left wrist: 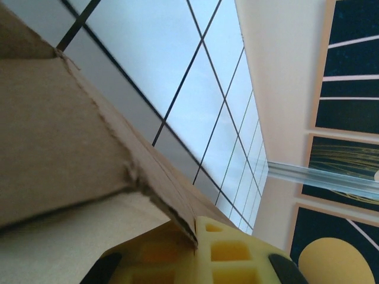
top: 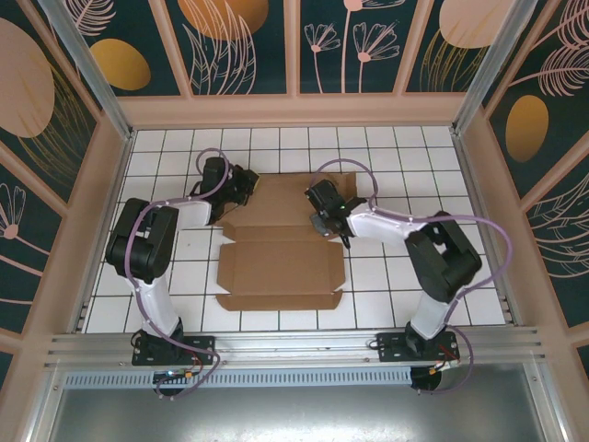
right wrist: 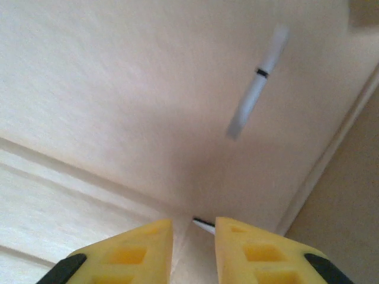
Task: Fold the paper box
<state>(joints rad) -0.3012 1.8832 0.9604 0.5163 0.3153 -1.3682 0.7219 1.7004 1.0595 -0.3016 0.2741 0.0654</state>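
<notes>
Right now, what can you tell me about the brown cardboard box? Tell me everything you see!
The paper box is plain brown cardboard, an unfolded sheet with creases, flaps and notched corners. It lies on the white tiled table between the two arms, its near panels flat. The left gripper is shut on its far left edge, which looks rough and is raised off the tiles. The right gripper, jaws slightly apart, is over its far right part; whether it touches, I can't tell.

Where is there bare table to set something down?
Bare tiles: the strip along the back wall, the far right corner, and between the paper box and the right arm's base. Crowded mid-table, where the left gripper and right gripper are at the box.
</notes>
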